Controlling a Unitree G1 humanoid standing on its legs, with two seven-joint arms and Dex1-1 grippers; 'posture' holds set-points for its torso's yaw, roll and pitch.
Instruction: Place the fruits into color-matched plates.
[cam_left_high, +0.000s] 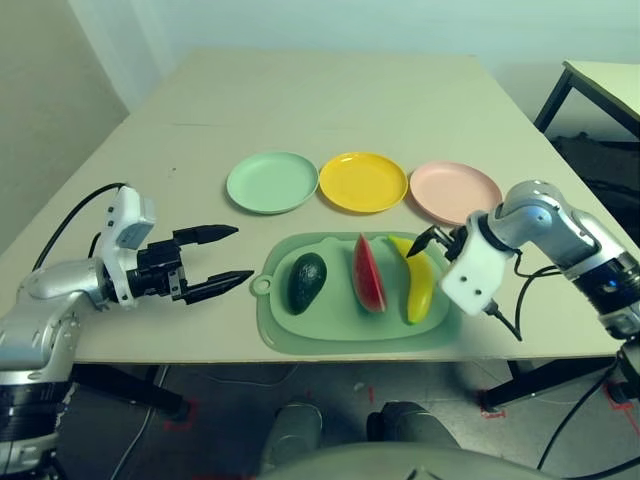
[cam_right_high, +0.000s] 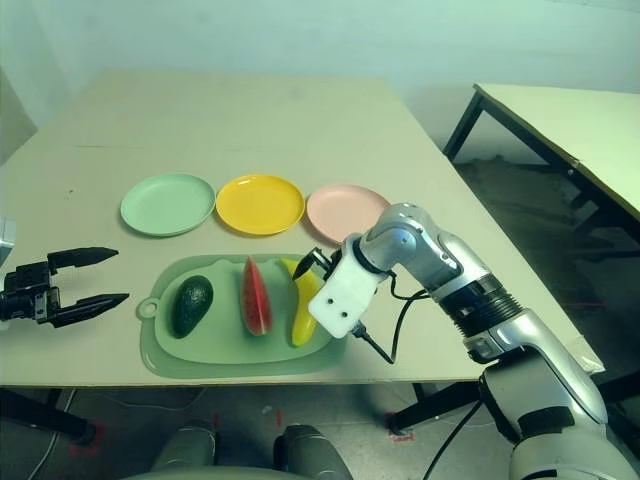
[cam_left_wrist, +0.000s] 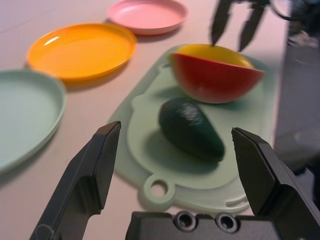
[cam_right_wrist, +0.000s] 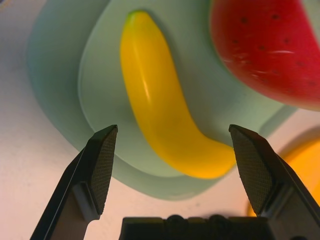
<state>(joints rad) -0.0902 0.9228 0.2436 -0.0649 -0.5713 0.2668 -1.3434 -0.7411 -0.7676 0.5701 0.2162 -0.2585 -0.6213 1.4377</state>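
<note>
Banana under the right gripper, before pick

Our right gripper (cam_right_wrist: 173, 145) is spread with nothing between its fingers, over the toy banana (cam_right_wrist: 160, 105), which lies just beneath it on the green mat (cam_left_high: 287, 334). Our left gripper (cam_left_high: 232, 263) is also spread and empty; the toy avocado (cam_left_high: 307, 282) lies just ahead of its fingertips, and the watermelon wedge (cam_left_high: 368, 275) lies between the two grippers. The yellow plate (cam_left_high: 363, 183) is beyond both, on the tabletop (cam_left_high: 330, 100).

Handling, our estimate: banana light, fairly stiff, its smooth skin apt to slip. We would take hold across the middle of the curve, squarely on both flanks; near a tapered end it may swivel. The avocado's rounded sides could roll out of an off-centre pinch.
</note>
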